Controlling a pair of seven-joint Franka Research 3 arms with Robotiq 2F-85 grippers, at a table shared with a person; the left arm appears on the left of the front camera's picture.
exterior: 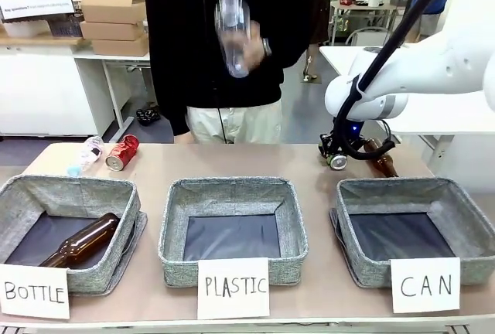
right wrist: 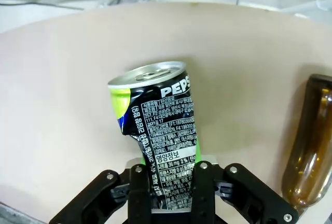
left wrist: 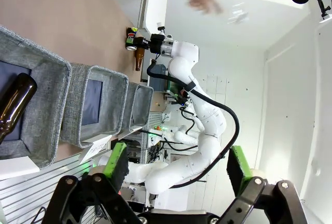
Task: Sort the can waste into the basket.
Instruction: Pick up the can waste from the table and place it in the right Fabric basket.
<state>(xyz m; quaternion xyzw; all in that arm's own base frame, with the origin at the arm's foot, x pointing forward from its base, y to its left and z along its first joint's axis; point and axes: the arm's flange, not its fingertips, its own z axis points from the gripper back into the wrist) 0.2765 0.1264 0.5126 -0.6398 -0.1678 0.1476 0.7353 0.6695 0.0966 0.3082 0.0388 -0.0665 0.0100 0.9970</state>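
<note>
Right wrist view: right gripper (right wrist: 170, 175) tight around dented can (right wrist: 158, 130), brown bottle (right wrist: 311, 146) just beside; left gripper (left wrist: 178, 164) released.

A brown glass bottle (exterior: 81, 241) lies in the basket signed BOTTLE (exterior: 69, 189). The basket signed PLASTIC (exterior: 232, 187) sits mid-desk (exterior: 232, 160). Another brown bottle (exterior: 383, 164) lies far right, and a crumpled clear bottle (exterior: 87, 152) far left.

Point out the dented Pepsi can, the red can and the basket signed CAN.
dented Pepsi can (right wrist: 166, 130): right wrist view, on its black printed side.
red can (exterior: 123, 151): front view, on the middle of its red side.
basket signed CAN (exterior: 402, 195): front view, on its far grey wall.
</note>
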